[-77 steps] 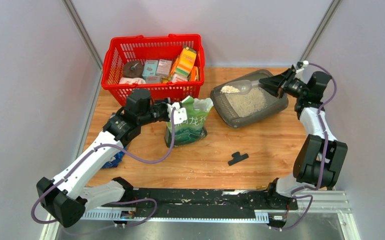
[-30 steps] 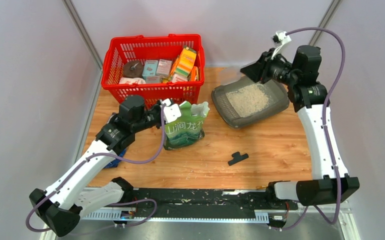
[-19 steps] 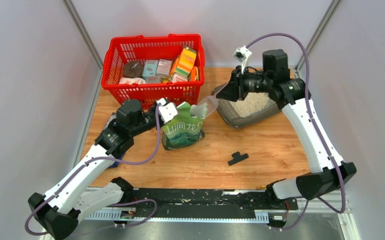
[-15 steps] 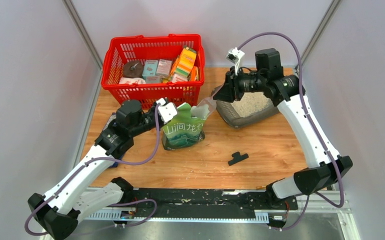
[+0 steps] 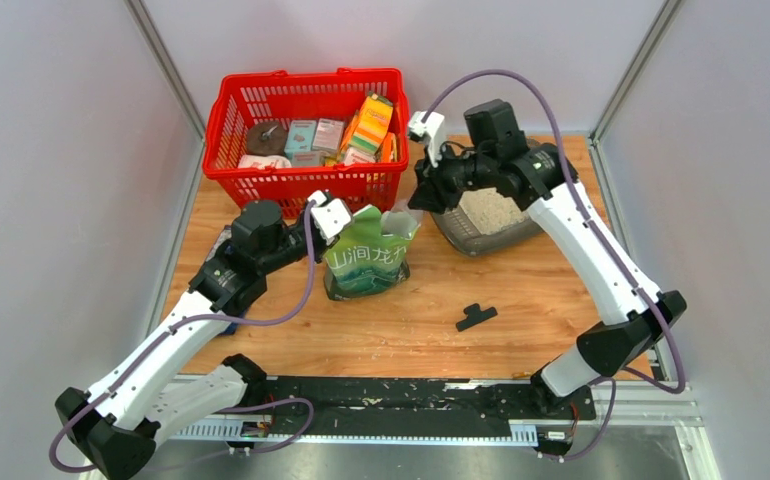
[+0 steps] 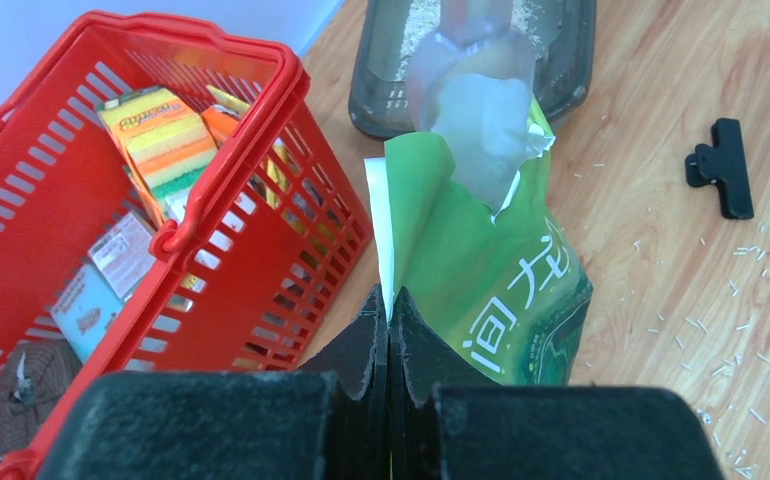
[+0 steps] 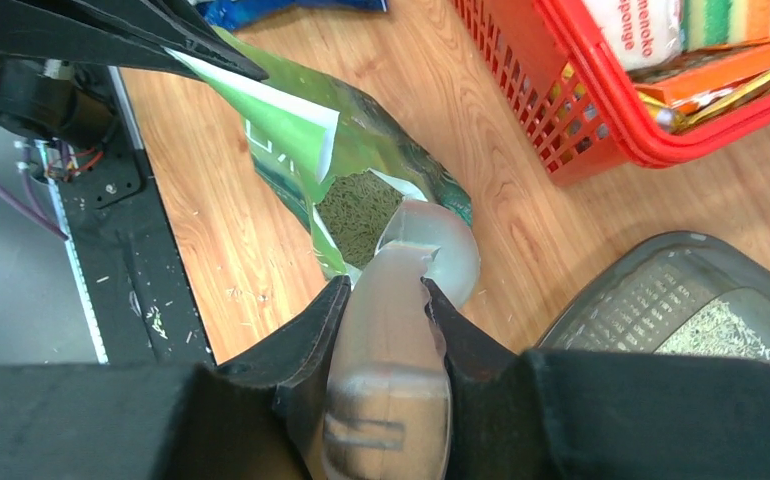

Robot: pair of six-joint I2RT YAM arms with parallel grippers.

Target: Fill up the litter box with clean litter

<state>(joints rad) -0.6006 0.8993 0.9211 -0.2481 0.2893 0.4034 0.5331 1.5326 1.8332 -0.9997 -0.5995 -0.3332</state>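
Right tool (image 7: 386, 300) grips clear scoop (image 7: 431, 250) by handle. Pouch (image 7: 291, 165) mouth just ahead of bowl; left tool (image 6: 389, 300) pinches its lip. Litter box (image 7: 611, 290) just beside, toward counter's far edge.

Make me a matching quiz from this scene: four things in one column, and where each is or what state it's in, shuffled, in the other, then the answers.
Column one
1. green pouch
2. clear scoop
3. black clip
4. litter box

Column two
A. lying on the table, held by nothing
B. gripped by the right hand, bowl at the pouch's open top
C. partly filled with pale granules
D. top edge pinched by the left hand

Pairs: 1-D, 2-B, 3-A, 4-C
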